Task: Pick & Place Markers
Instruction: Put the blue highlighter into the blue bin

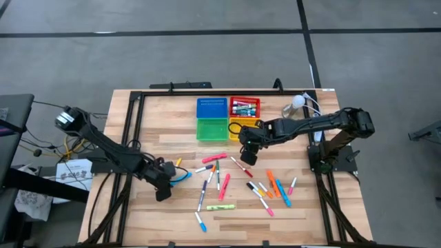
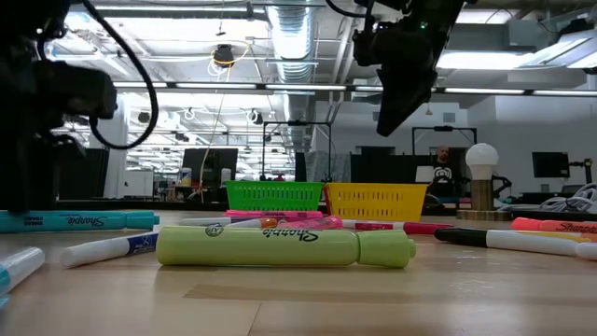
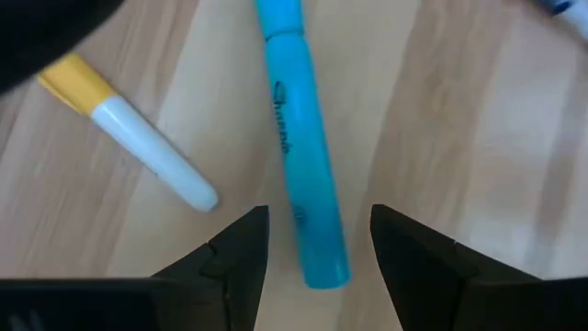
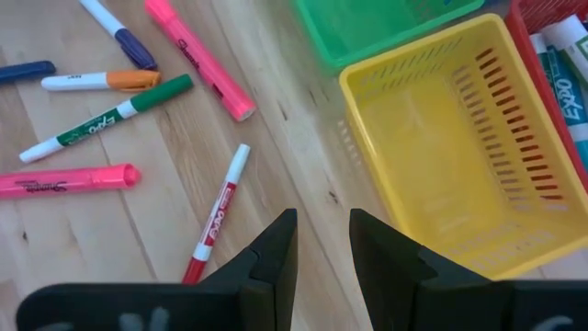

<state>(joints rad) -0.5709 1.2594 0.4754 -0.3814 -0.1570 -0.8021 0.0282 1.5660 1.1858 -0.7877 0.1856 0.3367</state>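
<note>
Many coloured markers (image 1: 220,182) lie scattered flat on the wooden table (image 1: 310,207). In the left wrist view, a light blue marker (image 3: 299,156) lies on the wood. My left gripper (image 3: 317,234) is open and low over it, one finger on each side of its near end with a gap on both sides. Beside it lies a white marker with a yellow cap (image 3: 138,138). My right gripper (image 4: 322,239) hovers open, with a narrow gap and nothing in it, above bare wood next to the yellow tray (image 4: 441,138). In the high view it stands at mid table (image 1: 247,157).
Four square trays stand at the far middle: blue (image 1: 211,108), red (image 1: 244,108) with markers inside, green (image 1: 211,129) and yellow (image 1: 238,131). A white lamp (image 1: 298,102) stands at the far right. A yellow-green highlighter (image 2: 284,247) lies near the front edge.
</note>
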